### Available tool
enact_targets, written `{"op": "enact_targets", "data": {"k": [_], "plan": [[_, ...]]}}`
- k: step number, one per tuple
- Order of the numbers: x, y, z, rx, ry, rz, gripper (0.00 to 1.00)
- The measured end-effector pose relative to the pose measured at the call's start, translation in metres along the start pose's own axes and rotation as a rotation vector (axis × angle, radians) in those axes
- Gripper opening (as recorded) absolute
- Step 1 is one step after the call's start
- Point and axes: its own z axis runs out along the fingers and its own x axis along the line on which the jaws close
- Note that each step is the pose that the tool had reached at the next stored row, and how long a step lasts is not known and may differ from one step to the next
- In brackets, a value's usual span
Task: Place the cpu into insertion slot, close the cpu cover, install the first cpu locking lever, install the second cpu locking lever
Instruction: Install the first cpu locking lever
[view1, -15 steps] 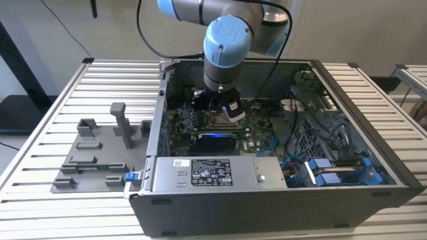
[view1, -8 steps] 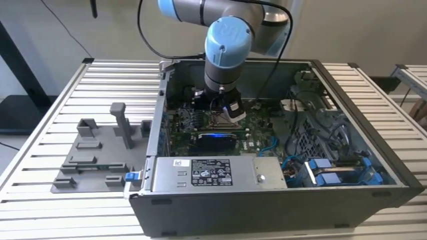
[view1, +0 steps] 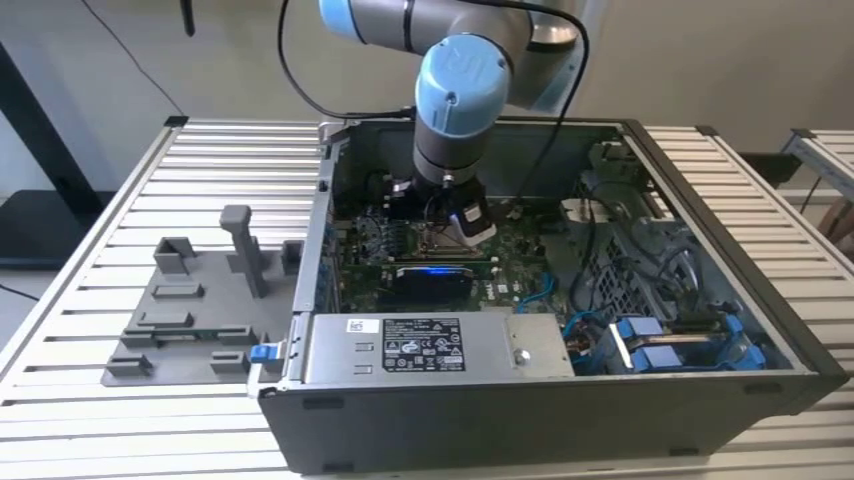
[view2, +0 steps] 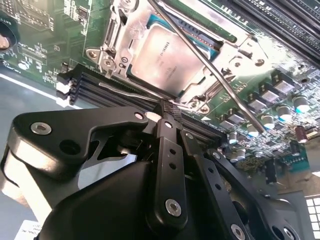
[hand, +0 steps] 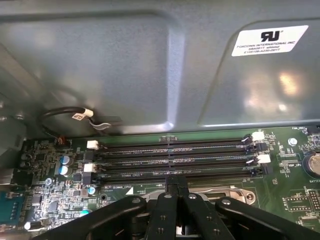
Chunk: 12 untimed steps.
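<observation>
We find the chip (view2: 162, 55) already seated in its socket (view2: 106, 60) on the green board (view2: 45, 45). The cover (view2: 118, 31) lies down over it, so the metal top shows through its window. In the exterior view the arm (view1: 461, 90) reaches down into the open computer case (view1: 534, 410), which stands on the slatted tabletop (view1: 160, 160).

In the second wrist view the jaws are drawn narrow. Their ribbed fingertips (view2: 168, 107) sit partway along the short lever (view2: 130, 89), which runs along the socket's edge beside the memory slots (hand: 175, 160). We cannot tell whether they pinch the rod or only press against it.

The long lever (view2: 220, 82) crosses the cover at a slant and looks raised, not latched.

We judge the step in hand to be the first lever. To do it well, we would make contact close to the rod's end, where it has the most leverage. We would push it down and a little sideways so it tucks under its hook. We would also keep the tips from sliding onto the memory slots or the small parts near the socket. The cover should lie flat before the rod takes any load.
</observation>
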Motion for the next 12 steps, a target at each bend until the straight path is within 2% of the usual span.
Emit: {"op": "enact_targets", "data": {"k": [12], "plan": [[-0.0103, 0.0002, 0.0016, -0.0041, 0.0003, 0.0, 0.11]]}}
